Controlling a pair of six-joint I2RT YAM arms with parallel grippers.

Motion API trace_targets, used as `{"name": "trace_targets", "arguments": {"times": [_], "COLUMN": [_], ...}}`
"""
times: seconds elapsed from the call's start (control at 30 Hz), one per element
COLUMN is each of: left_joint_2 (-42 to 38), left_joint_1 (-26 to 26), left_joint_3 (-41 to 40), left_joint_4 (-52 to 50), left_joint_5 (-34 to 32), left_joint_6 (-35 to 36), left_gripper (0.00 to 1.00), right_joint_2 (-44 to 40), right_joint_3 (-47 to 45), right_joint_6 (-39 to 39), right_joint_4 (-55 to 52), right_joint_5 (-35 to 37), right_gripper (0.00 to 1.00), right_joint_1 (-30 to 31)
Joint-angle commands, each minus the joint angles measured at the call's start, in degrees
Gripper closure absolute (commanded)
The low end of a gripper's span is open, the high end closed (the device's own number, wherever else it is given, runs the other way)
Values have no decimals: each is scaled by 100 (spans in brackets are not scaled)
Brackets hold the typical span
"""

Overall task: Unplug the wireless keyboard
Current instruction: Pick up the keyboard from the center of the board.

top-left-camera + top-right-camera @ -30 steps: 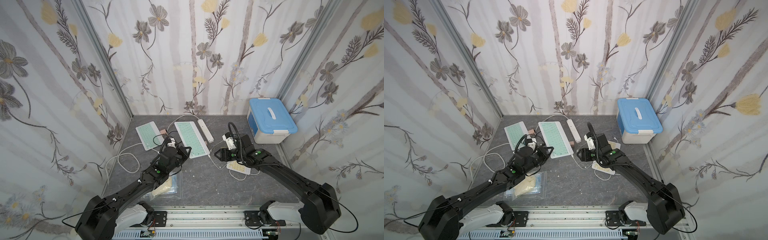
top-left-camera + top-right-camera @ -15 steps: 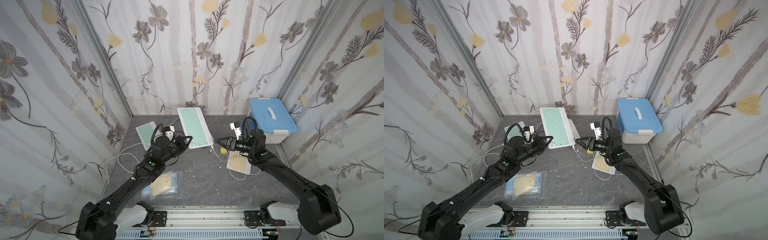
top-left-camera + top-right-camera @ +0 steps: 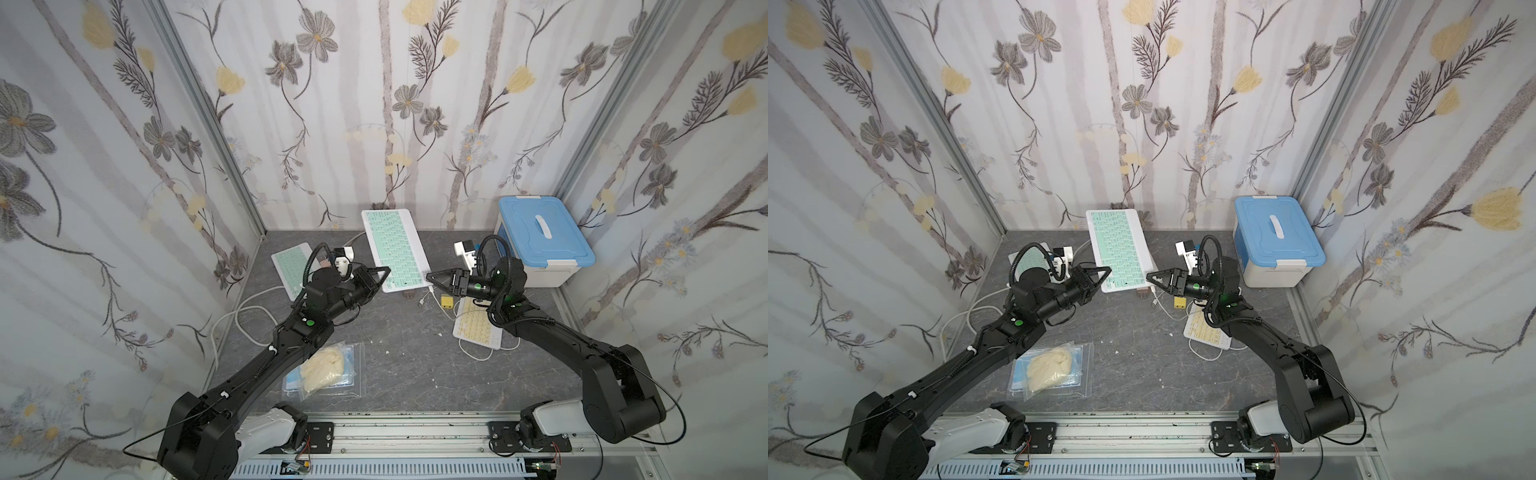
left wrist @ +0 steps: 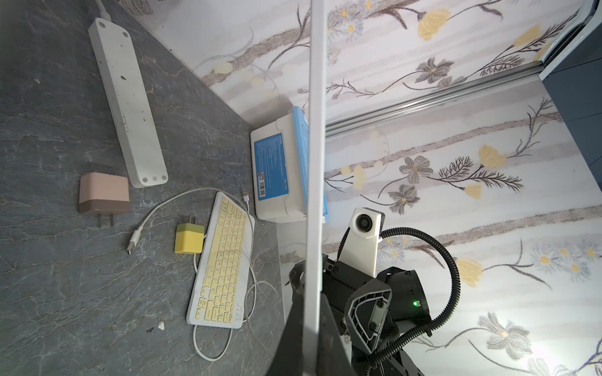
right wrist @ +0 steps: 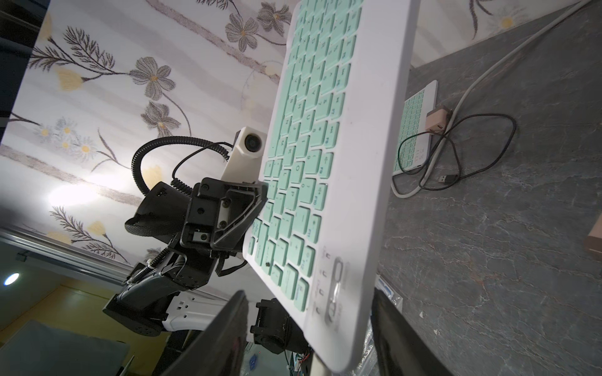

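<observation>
The wireless keyboard (image 3: 395, 249) (image 3: 1119, 249), white with mint-green keys, hangs tilted above the table at the back. My left gripper (image 3: 385, 270) (image 3: 1108, 270) is shut on its near left edge; in the left wrist view the keyboard (image 4: 314, 162) shows edge-on, running out from between the gripper's (image 4: 309, 341) jaws. My right gripper (image 3: 430, 276) (image 5: 308, 296) is open and straddles the keyboard's (image 5: 312, 162) near right corner, with a gap on both sides. A loose white cable end (image 3: 422, 304) lies on the table below that corner. Whether a cable sits in the keyboard's port I cannot tell.
A yellow keyboard (image 3: 478, 328) with its cable, a yellow charger (image 3: 446, 299) and a pink charger (image 4: 104, 195) lie below the right arm. A blue-lidded box (image 3: 540, 232) stands back right. A second mint keyboard (image 3: 291, 262), a power strip (image 4: 127, 97) and a plastic bag (image 3: 324, 365) are nearby.
The left gripper has lifted the mint keyboard off the table and tilted it up. The right gripper has risen to the keyboard's near corner and its jaws have narrowed.
</observation>
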Motion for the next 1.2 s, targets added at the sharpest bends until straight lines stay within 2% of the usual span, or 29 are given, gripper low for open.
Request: {"name": "trace_targets", "arguments": {"times": [0.0, 0.03, 0.2, 0.33, 0.4, 0.5, 0.57, 0.67, 0.7, 0.77, 0.9, 1.03, 1.17], "left_joint_2": [-12, 13, 308, 318, 238, 213, 334, 511, 531, 533, 449, 412, 433], "left_joint_1": [1, 2, 6, 1, 1, -25, -51, -57, -61, -61, -60, -52, -52], "left_joint_3": [39, 73, 199, 234, 173, 146, 203, 298, 324, 343, 427, 504, 509], "left_joint_4": [677, 664, 992, 1204, 1428, 1690, 1863, 1976, 1993, 1988, 1573, 1143, 1206], "left_joint_5": [248, 322, 882, 878, 689, 484, 516, 570, 566, 532, 394, 322, 286], "left_joint_6": [-110, -95, -255, -302, -276, -289, -365, -472, -489, -467, -349, -225, -210], "left_gripper": [100, 100, 100, 100, 71, 47, 38, 35, 36, 45, 76, 98, 100], "right_joint_2": [270, 339, 698, 742, 687, 607, 575, 562, 549, 497, 380, 227, 215], "right_joint_3": [173, 222, 425, 409, 358, 353, 443, 612, 649, 639, 666, 802, 856], "right_joint_6": [686, 813, 1506, 1824, 2001, 2246, 2263, 2095, 2001, 1859, 1486, 879, 809], "right_joint_4": [1087, 1240, 2078, 2431, 2553, 2766, 2786, 2552, 2428, 2253, 1787, 994, 900], "right_joint_5": [-150, -153, -208, -70, 129, 313, 299, 153, 101, 92, 65, 112, 58], "right_gripper": [45, 48, 80, 100, 100, 100, 100, 100, 100, 100, 100, 100, 100], "right_joint_1": [4, 1, 10, 39, 66, 128, 198, 287, 294, 304, 306, 293, 286]}}
